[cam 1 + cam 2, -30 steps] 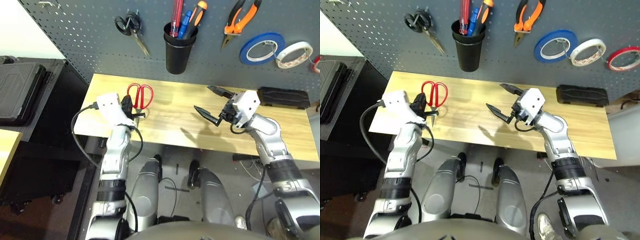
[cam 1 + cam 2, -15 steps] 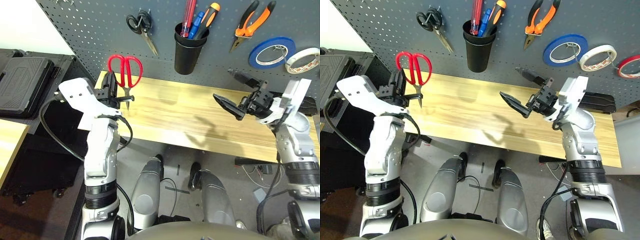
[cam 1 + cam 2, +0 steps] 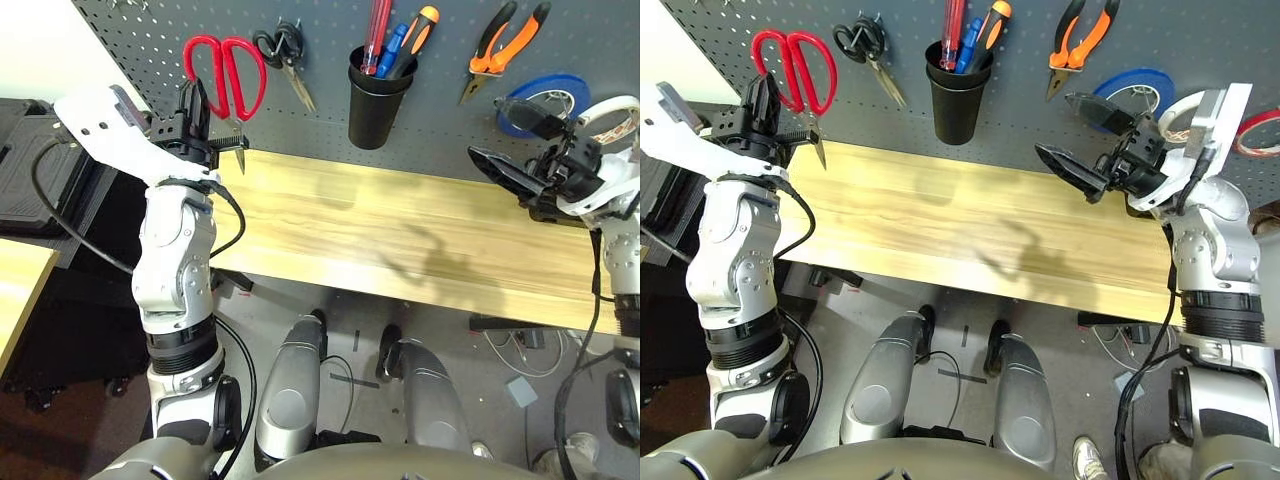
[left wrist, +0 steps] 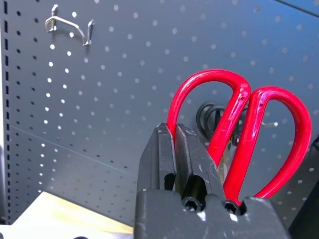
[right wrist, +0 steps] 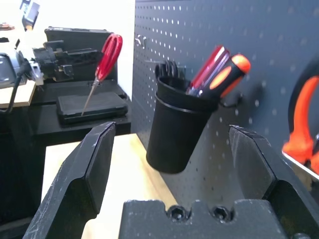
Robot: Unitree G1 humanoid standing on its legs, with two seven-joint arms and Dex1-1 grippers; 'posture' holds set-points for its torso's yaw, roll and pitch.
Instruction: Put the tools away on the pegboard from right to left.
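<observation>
The red-handled scissors (image 3: 225, 75) hang blades down in my left gripper (image 3: 195, 128), which is shut on the left handle loop. They are raised in front of the pegboard (image 3: 150, 40), just left of the black-handled scissors (image 3: 282, 55). An empty wire hook (image 4: 70, 27) sits further up the board. The red-handled screwdriver (image 3: 380, 30) stands in the black cup (image 3: 377, 95). The orange-and-black pliers (image 3: 505, 45) and the thin red tape ring (image 3: 1265, 130) hang on the board. My right gripper (image 3: 1056, 125) is open and holds nothing, in front of the blue tape.
Blue tape (image 3: 545, 100) and white tape (image 3: 610, 115) hang at the board's right. The wooden table (image 3: 380, 230) lies below the board. A black case (image 3: 40, 170) sits on a low surface beyond the table's left end.
My left arm has lifted the red scissors from the table up to the pegboard. My right gripper has drawn back to the right and upward, still open. The camera has shifted.
</observation>
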